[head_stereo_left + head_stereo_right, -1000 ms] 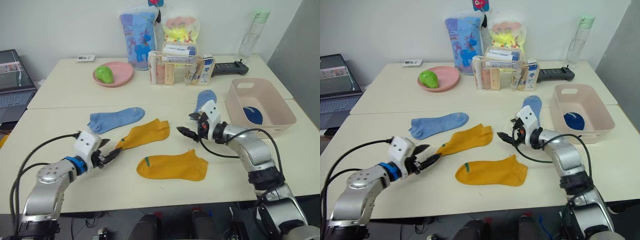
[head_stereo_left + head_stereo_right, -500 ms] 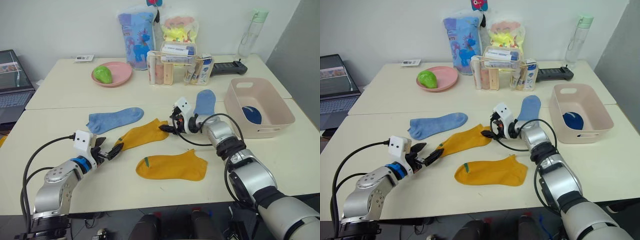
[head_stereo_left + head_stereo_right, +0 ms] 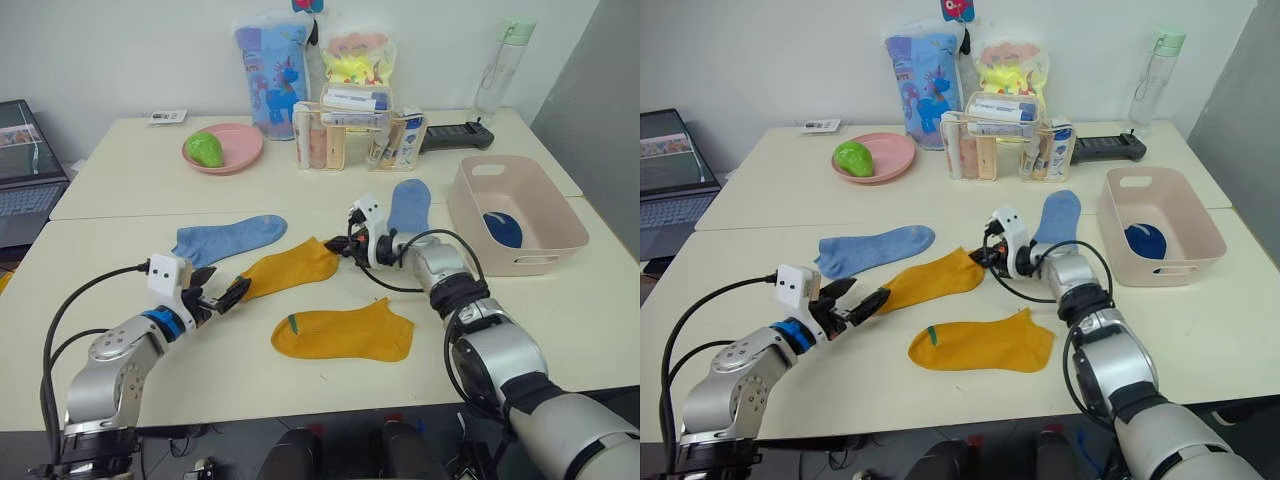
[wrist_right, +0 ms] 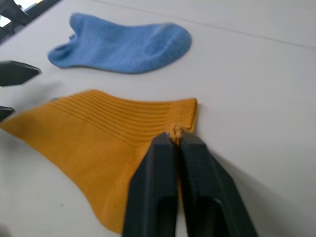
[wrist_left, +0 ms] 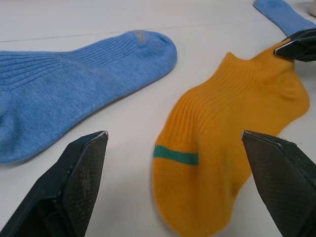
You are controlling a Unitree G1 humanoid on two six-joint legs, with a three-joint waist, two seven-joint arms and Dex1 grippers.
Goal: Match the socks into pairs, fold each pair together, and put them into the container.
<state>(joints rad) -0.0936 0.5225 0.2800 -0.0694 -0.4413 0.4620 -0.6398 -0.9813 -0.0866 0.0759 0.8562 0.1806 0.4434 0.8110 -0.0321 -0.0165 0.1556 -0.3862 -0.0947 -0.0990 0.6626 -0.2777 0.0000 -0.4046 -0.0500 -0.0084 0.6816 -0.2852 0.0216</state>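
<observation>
The left gripper [image 3: 232, 293] is wide open at one end of the yellow sock [image 3: 288, 270], ready to grab it. The right gripper [image 3: 347, 249] is pinched tight on the other end, so both can lift it onto the second yellow sock [image 3: 345, 333] on the table [image 3: 130, 215]. The pink bin [image 3: 515, 213] waits far right with something blue inside.

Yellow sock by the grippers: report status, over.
Right gripper shut on the upper yellow sock at its cuff. Left gripper open, fingers at its toe end. Second yellow sock lies flat nearby. Bin holds navy fabric.
</observation>
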